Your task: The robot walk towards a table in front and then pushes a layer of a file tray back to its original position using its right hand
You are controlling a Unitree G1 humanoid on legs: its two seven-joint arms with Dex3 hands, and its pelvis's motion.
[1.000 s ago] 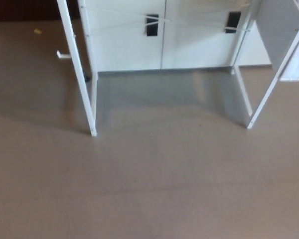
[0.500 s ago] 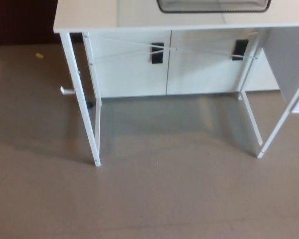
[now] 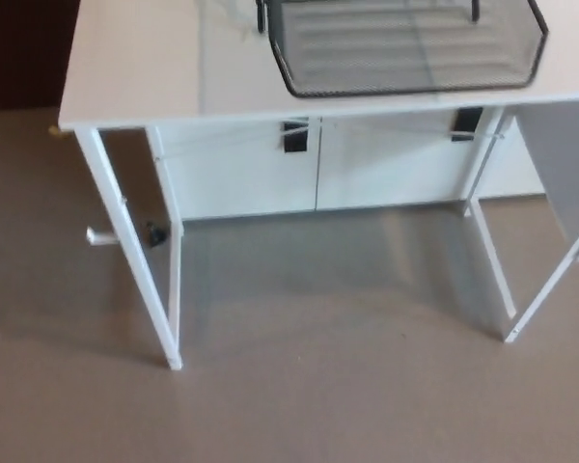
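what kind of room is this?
Probably an office or lab test space: a white table with thin metal legs, a black mesh file tray on top, white cabinets behind, plain brown floor.

We saw no part of our body: neither arm, hand nor any casing showed.

Grey-brown floor (image 3: 299,386) (matte), white cabinets (image 3: 318,164) behind, dark wall (image 3: 19,48) left.
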